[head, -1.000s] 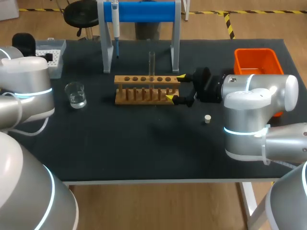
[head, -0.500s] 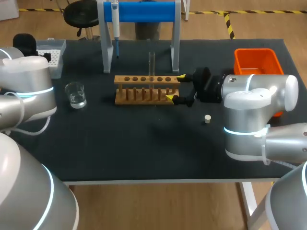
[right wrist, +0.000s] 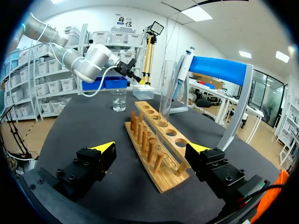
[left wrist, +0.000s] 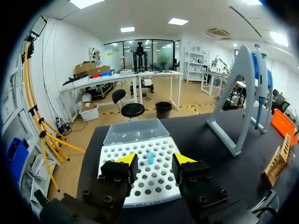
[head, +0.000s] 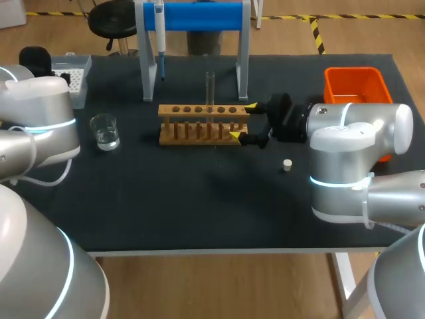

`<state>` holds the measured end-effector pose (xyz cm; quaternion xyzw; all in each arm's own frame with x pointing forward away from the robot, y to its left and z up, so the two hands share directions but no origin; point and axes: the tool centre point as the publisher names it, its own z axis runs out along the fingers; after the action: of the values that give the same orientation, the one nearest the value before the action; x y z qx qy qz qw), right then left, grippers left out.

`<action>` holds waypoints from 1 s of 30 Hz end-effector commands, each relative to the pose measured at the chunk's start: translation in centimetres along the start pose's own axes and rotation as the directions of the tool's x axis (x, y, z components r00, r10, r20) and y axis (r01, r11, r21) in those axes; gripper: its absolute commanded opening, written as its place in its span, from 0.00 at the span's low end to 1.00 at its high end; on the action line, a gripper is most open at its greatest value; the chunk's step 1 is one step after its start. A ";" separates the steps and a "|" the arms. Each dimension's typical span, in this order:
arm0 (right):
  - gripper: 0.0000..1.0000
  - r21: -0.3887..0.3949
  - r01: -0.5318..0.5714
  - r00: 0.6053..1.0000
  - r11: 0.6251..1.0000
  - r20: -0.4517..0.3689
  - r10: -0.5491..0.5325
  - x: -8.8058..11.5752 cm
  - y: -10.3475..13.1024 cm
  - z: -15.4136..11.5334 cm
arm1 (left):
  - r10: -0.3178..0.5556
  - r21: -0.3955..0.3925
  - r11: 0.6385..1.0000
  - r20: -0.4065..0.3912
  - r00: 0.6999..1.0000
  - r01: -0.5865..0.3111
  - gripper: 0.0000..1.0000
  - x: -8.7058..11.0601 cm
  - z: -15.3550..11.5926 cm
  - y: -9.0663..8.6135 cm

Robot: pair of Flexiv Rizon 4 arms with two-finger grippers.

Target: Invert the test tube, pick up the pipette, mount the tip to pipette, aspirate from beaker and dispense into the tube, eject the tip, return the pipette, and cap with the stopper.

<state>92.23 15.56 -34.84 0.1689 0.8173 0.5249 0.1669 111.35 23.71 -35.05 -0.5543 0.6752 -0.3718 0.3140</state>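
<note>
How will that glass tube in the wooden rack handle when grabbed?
The test tube looks like thin clear glass, so probably fragile and slippery. It stands tall above the rack, so a sideways push would likely tilt it.

Black table (head: 199,199) (matte top) on a wooden floor (head: 219,286).

This is looking like a laboratory bench, set up for liquid handling by robots. A glass test tube (head: 210,85) is standing upright in a wooden rack (head: 202,124), a pipette (head: 160,40) is hanging from a blue-barred stand (head: 199,16) behind it, and a glass beaker (head: 105,130) of clear liquid is sitting on the black table (head: 199,199). A white tip box (head: 70,76) is lying at the far left corner, a small stopper (head: 287,165) is resting near the rack, and a grey robot arm (head: 352,153) is standing at each side.
</note>
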 end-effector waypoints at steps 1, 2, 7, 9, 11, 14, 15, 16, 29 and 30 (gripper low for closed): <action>1.00 -0.001 0.000 1.000 1.000 0.000 0.000 0.0 0.0 0.0 | 0.001 -0.002 1.000 0.000 1.000 -0.001 0.45 -0.2 0.6 0.0; 1.00 -0.001 0.000 1.000 1.000 0.000 0.000 0.0 0.0 0.0 | 0.000 -0.003 1.000 0.000 1.000 0.000 0.45 -0.2 0.7 0.0; 1.00 -0.001 0.000 1.000 1.000 0.000 0.000 0.0 0.0 0.0 | 0.000 -0.006 1.000 -0.002 1.000 0.000 0.47 -0.3 0.9 0.0; 1.00 -0.001 0.000 1.000 1.000 0.000 0.000 0.0 0.0 0.0 | -0.001 -0.007 1.000 -0.002 1.000 0.001 0.47 -0.3 1.1 0.0; 1.00 -0.001 0.000 1.000 1.000 0.000 0.000 0.0 0.0 0.0 | -0.002 -0.007 1.000 -0.002 1.000 0.001 0.47 -0.4 1.2 0.0; 1.00 -0.001 0.000 1.000 1.000 0.000 0.000 0.0 0.0 0.0 | 0.000 -0.009 1.000 -0.003 1.000 0.000 0.46 -0.4 1.3 0.0; 1.00 -0.001 0.000 1.000 1.000 0.000 0.000 0.0 0.0 0.0 | 0.000 -0.008 1.000 -0.003 1.000 0.000 0.47 -0.5 1.4 -0.1; 1.00 -0.001 0.000 1.000 1.000 0.000 0.000 0.0 0.0 0.0 | 0.001 -0.009 1.000 -0.003 1.000 -0.001 0.46 -0.5 1.4 -0.1; 1.00 -0.001 0.000 1.000 1.000 0.000 0.000 0.0 0.0 0.0 | 0.000 -0.011 1.000 -0.006 1.000 0.000 0.47 -0.8 2.0 -0.2; 1.00 -0.001 0.000 1.000 1.000 0.000 0.000 0.0 0.0 0.0 | 0.000 -0.012 1.000 -0.007 1.000 0.000 0.47 -0.8 2.1 -0.2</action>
<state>92.23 15.56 -34.84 0.1689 0.8173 0.5249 0.1669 112.85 24.09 -35.80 -0.5551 0.6774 -0.3699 0.3100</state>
